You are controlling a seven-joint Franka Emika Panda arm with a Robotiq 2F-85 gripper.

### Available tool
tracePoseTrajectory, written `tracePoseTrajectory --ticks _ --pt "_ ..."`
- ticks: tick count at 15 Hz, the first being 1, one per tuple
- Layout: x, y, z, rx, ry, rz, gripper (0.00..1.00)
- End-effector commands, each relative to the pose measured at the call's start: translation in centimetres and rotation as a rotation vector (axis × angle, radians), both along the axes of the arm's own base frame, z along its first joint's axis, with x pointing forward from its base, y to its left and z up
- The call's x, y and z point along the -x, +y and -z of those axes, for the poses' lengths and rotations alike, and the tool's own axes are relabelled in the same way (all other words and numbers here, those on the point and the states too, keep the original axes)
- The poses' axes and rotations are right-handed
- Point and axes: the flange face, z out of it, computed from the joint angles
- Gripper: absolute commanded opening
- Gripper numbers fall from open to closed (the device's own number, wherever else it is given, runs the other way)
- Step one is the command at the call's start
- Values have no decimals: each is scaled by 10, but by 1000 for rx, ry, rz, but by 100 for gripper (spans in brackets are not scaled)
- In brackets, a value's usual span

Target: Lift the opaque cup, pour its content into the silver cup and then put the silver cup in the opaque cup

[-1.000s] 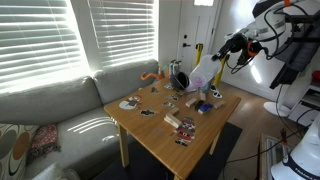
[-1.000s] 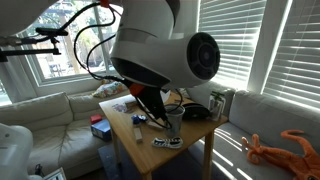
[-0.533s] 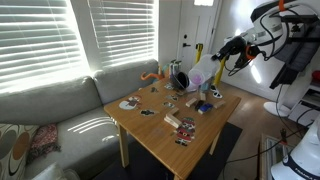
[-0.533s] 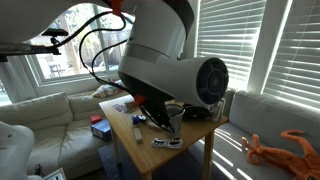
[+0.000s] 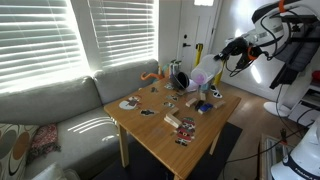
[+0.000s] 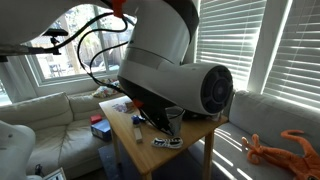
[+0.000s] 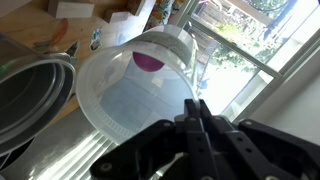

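Over the far right end of the surface [image 5: 155,135]: the opaque cup [image 5: 199,76] hangs in the air, tipped well over, mouth turned back toward the arm.
State of the claw [image 7: 193,106]: clenched on the opaque cup, pinching its thin wall at the rim; nothing else supports the cup.
Place of the silver cup [image 7: 22,105]: on the surface just left of the opaque cup in the wrist view, mouth open upward; whether the two rims touch I cannot tell.
Step in hand: the pour, judging by the tilt.
Doing it well: bring the lowest point of the opaque lip right over the silver mouth before tipping further, since that mouth is much the narrower. Roll the wrist slowly rather than swing the arm, so the content leaves at one spot. Avoid jerks, because a pinch on a thin rim can slip.
Look of the opaque cup: whitish, frosted, slightly tapered, wide-mouthed, no handle; light comes through its wall.
Inside it: a purple patch [image 7: 148,62] shows at the bottom; content or something seen through the base, I cannot tell.
Risk: spilling beside the silver cup among the small things lying there.
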Motion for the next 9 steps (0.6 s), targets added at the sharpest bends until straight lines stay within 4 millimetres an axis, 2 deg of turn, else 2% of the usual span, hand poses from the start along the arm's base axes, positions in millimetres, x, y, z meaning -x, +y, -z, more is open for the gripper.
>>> tracePoseTrajectory --ticks 1,5,9 --pt "12 -19 1 -49 -35 -21 1" --pt "22 -35 6 -71 -61 -25 1" --pt "15 -37 7 -93 -103 -36 1"
